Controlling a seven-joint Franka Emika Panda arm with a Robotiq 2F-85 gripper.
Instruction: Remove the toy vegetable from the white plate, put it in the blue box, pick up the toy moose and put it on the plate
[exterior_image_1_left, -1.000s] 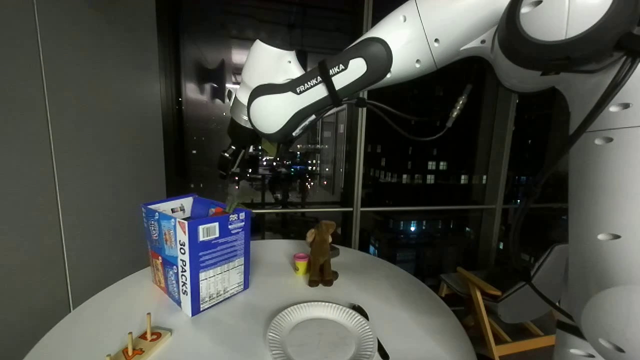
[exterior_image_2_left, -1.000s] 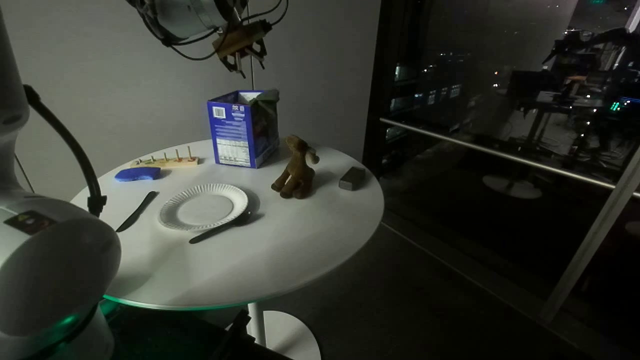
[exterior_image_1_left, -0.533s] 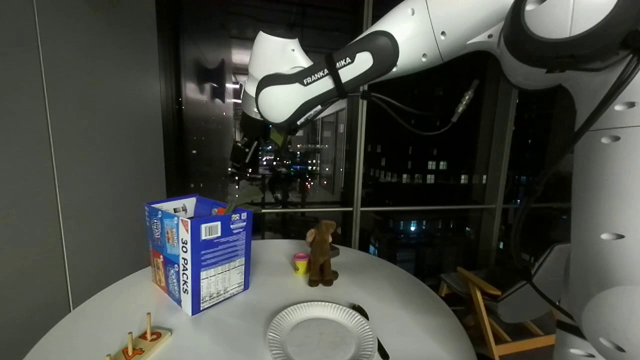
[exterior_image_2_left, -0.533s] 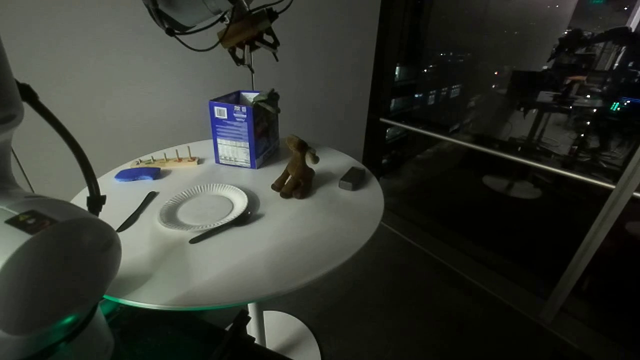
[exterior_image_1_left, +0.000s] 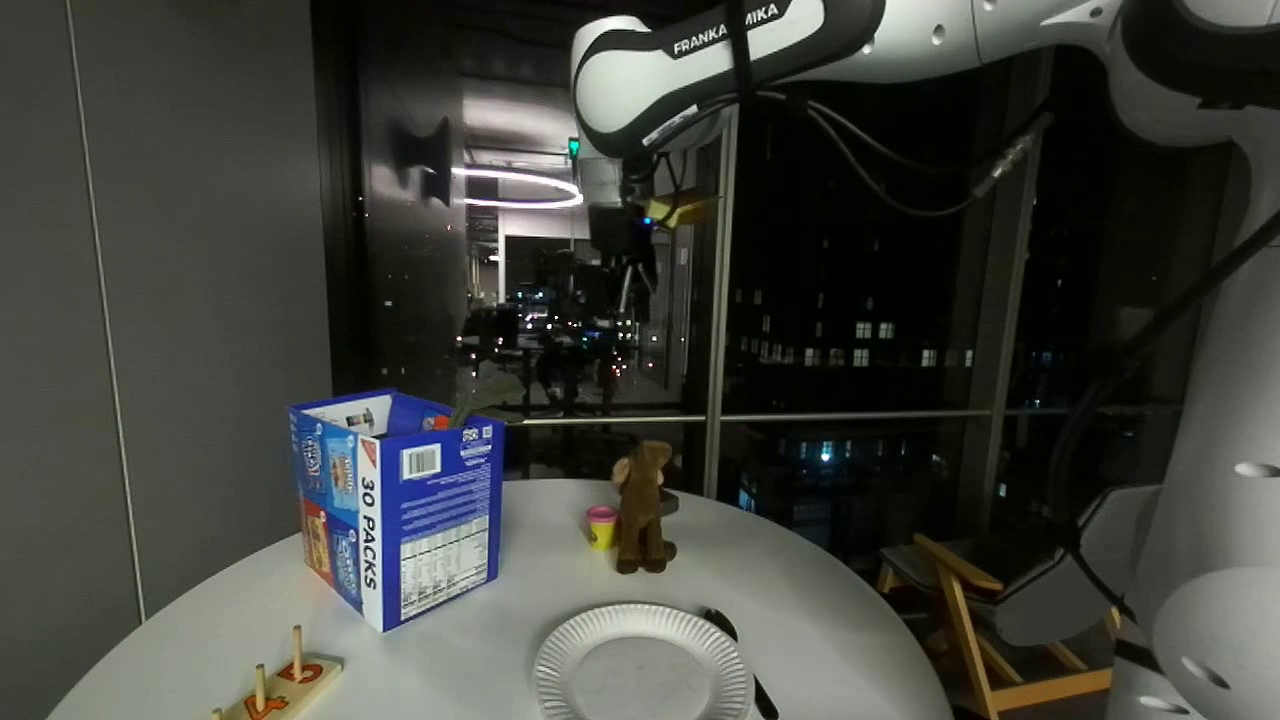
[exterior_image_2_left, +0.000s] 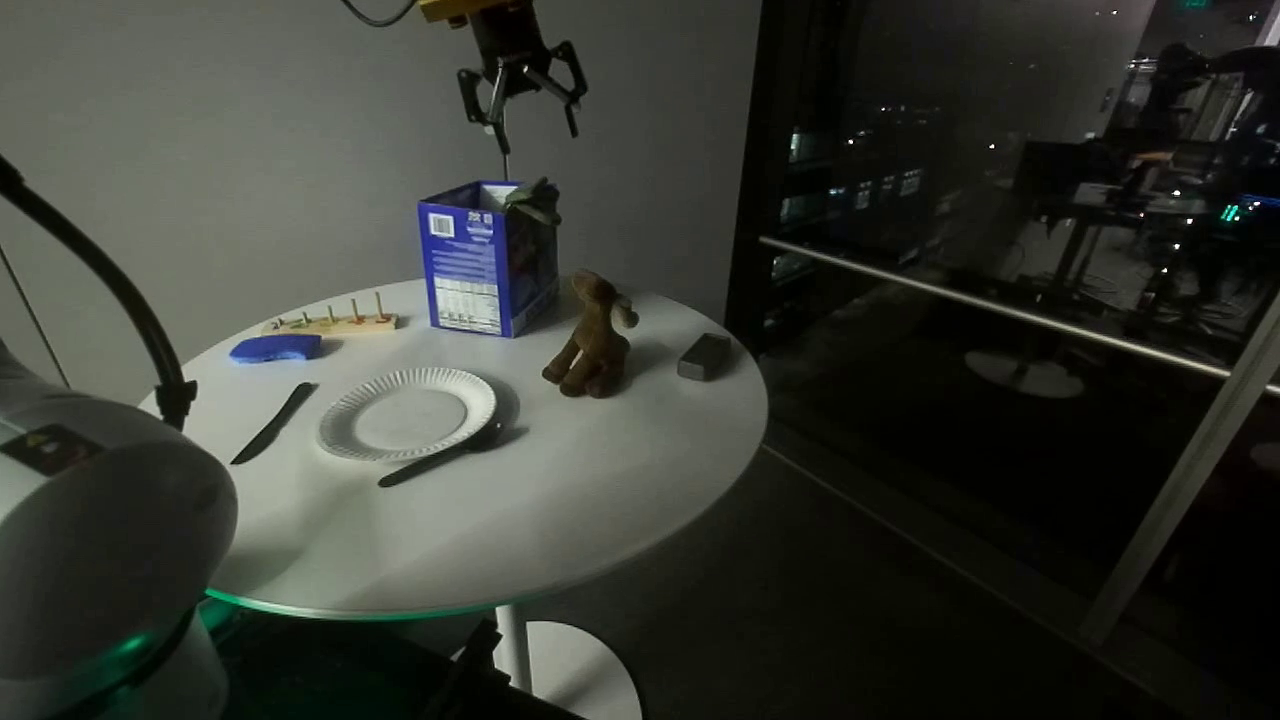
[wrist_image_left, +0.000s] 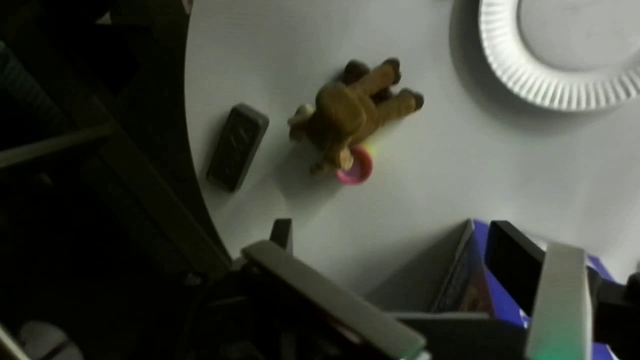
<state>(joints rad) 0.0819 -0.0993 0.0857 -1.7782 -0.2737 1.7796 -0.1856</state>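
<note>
A: Start from the near edge; what comes first?

B: The desk (exterior_image_2_left: 560, 500) is round, so it has edges but no corners; in an exterior view the nearest thing is a dark utensil (exterior_image_2_left: 425, 464), just beside the white plate (exterior_image_2_left: 408, 412), which bears no toy and lies towards the left edge.

A: Beyond that?

B: The toy moose (exterior_image_2_left: 597, 345), sitting upright towards the right edge, apart from the plate; an exterior view shows a pink-and-yellow tub (exterior_image_1_left: 601, 532) close beside it; whether they touch, I cannot tell.

A: And by the far edge?

B: The blue box (exterior_image_2_left: 468, 265); the toy vegetable (exterior_image_2_left: 536, 202) is in it, leaves poking over the rim; the gripper (exterior_image_2_left: 539, 142) hangs high above the desk, fingers spread wide, nothing held.

A: Which step, then?

B: The vegetable's part looks done; I take it the moose is next; that calls for moving over towards the right edge, coming down with a finger on each side of the body, minding the tub, then closing, lifting, and carrying it to the plate.
</note>
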